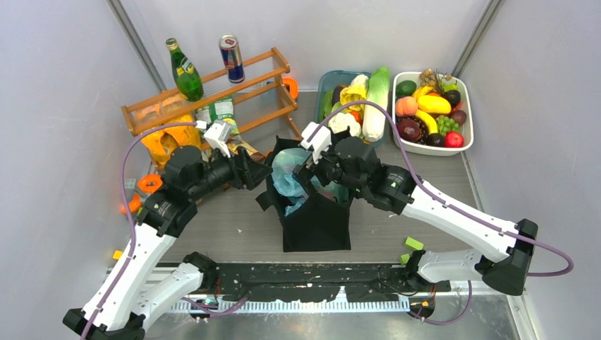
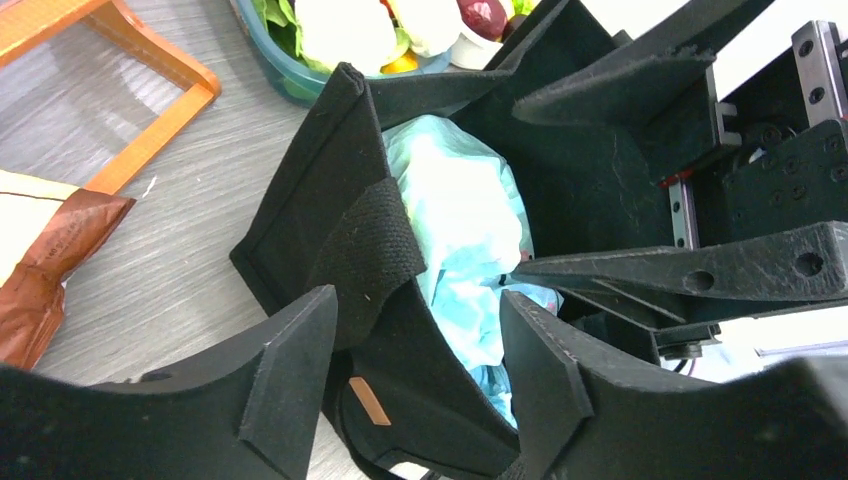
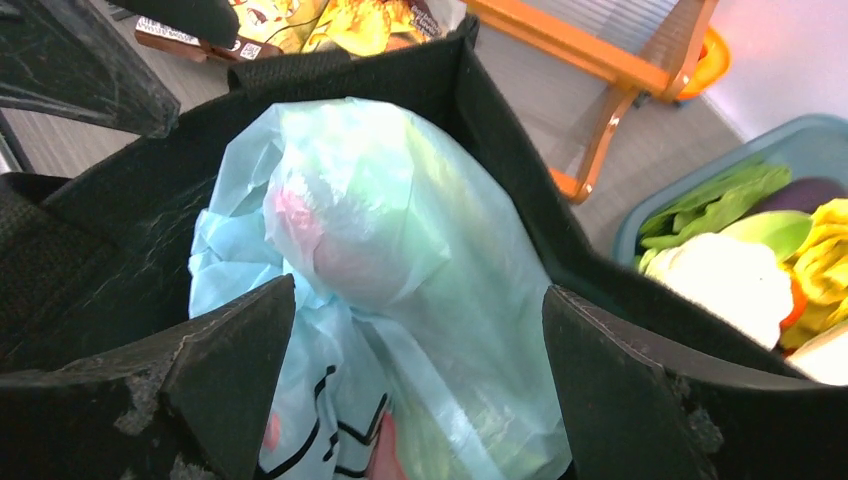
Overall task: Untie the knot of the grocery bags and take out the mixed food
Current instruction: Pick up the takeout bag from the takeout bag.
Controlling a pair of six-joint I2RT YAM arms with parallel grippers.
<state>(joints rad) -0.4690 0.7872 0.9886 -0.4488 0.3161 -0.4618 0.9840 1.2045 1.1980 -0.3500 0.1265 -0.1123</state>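
The black tote (image 1: 317,219) stands upright at the middle of the table with its mouth open. The light-blue plastic bag (image 1: 287,178) sits inside it, bunched at the top. Pink and green shapes show through its film (image 3: 400,230). I cannot make out a knot. My left gripper (image 2: 415,355) is open and straddles the tote's left wall (image 2: 330,200) by a strap (image 2: 372,250). My right gripper (image 3: 420,350) is open wide on either side of the blue bag, touching nothing. A brown snack packet (image 2: 40,285) lies on the table left of the tote.
A wooden rack (image 1: 212,92) with a green bottle (image 1: 186,71) and a can (image 1: 231,58) stands at the back left, with orange packets (image 1: 166,138) beside it. Behind the tote are a teal bin (image 1: 326,81) of vegetables and a white tub (image 1: 414,145) of fruit.
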